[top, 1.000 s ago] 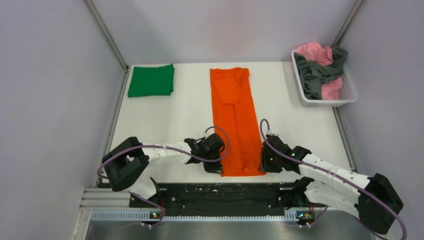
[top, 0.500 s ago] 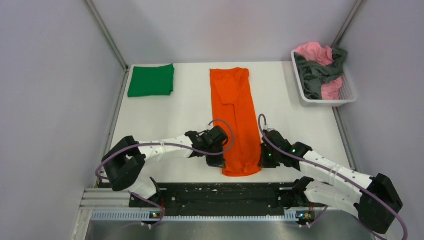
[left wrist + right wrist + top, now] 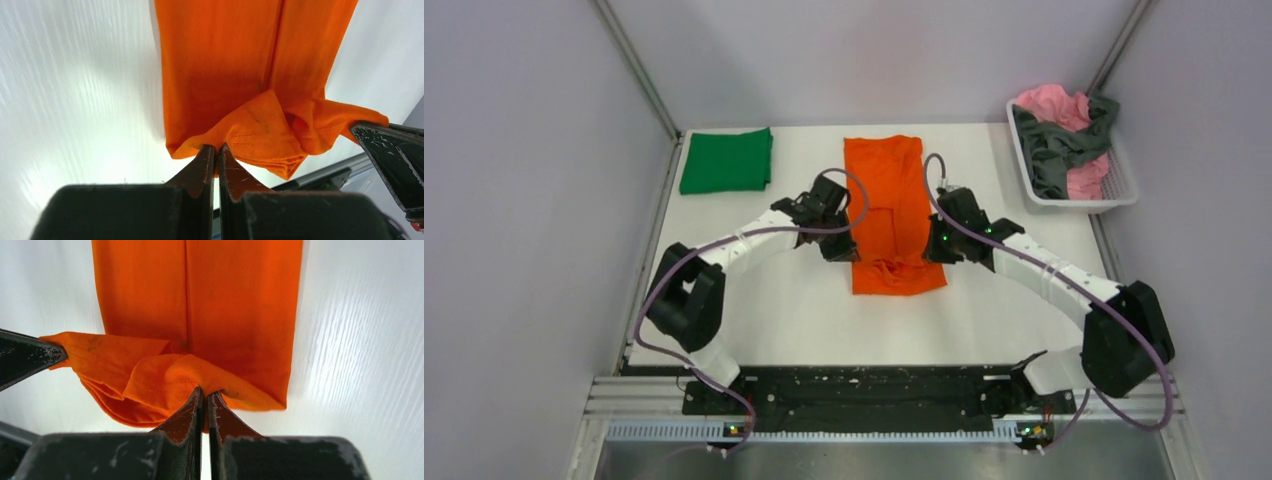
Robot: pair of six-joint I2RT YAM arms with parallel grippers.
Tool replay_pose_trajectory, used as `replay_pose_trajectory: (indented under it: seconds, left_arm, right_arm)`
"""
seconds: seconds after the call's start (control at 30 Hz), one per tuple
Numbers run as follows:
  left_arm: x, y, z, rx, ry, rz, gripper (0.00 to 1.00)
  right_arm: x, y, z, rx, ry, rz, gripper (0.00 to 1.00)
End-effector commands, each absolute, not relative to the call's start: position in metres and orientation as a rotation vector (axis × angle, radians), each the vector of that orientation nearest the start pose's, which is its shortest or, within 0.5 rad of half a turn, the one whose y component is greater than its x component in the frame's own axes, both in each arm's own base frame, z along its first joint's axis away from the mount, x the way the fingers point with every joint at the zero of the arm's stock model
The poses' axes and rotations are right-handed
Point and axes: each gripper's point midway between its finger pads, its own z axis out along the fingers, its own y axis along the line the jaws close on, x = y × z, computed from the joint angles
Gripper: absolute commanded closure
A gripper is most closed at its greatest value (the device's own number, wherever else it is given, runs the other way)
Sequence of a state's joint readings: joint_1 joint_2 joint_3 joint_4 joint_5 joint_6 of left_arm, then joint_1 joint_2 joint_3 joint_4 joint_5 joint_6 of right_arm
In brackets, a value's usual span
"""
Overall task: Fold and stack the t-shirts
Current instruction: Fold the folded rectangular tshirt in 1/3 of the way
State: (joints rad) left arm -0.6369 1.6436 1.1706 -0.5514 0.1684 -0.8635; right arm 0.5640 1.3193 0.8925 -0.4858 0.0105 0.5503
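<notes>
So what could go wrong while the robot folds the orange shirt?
The left gripper and right gripper each pinch only a thin bit at the lifted end of the orange t-shirt, so a corner might slip out. The cloth between them sags and bunches, so the fold could land wrinkled. If one arm moves ahead of the other, the folded edge may end up crooked.

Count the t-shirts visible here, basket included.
4. The orange t-shirt lies mid-table, pinched by the left gripper and right gripper; the green t-shirt sits folded at the far left; the pink t-shirt and dark grey t-shirt are heaped in the white basket. More may hide there.
</notes>
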Motion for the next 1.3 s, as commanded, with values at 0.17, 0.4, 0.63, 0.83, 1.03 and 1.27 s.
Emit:
replay_pose_trajectory:
  seconds: [0.17,0.4,0.63,0.83,1.03,1.27]
  left_arm:
    - [0.359,-0.278,0.117,-0.188,2.677,-0.786,1.0]
    - [0.401,-0.267,0.108,-0.203,2.67,-0.799,1.0]
    - [0.431,-0.264,0.092,-0.195,2.69,-0.805,0.89]
    - [0.479,-0.25,0.107,-0.172,2.606,-0.804,0.34]
    - [0.481,-0.238,0.15,-0.138,2.503,-0.804,0.01]
    - [0.398,-0.23,0.115,-0.169,2.638,-0.835,0.01]
  right_arm:
    - [0.359,0.197,0.137,0.036,2.392,0.498,1.0]
    - [0.398,0.192,0.129,0.066,2.397,0.488,1.0]
    - [0.43,0.19,0.114,0.062,2.395,0.507,1.0]
    - [0.484,0.178,0.106,0.122,2.36,0.477,0.52]
    - [0.472,0.177,0.131,0.076,2.309,0.535,0.08]
    - [0.39,0.164,0.095,0.039,2.424,0.562,0.01]
